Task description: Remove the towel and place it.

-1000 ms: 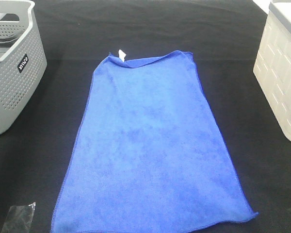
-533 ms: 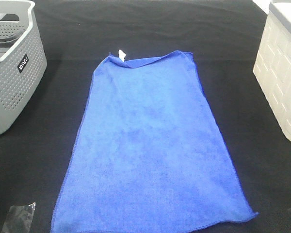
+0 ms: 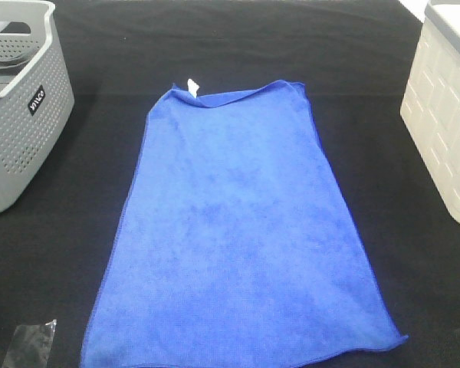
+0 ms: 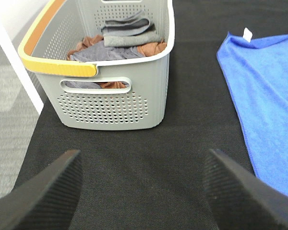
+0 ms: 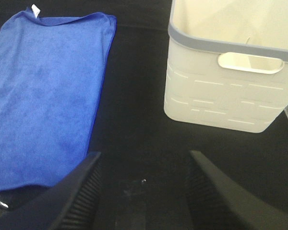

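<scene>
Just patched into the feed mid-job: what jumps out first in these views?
The bright blue towel lies spread flat mid-table on the black cloth, white tag at its far corner. A grey perforated basket holding folded clothes stands to its left, a cream bin to its right. Both grippers, left and right, are open and empty.

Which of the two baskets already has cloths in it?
The grey perforated basket on the left holds folded grey and brown cloths; the cream basket on the right looks empty as far as visible.
</scene>
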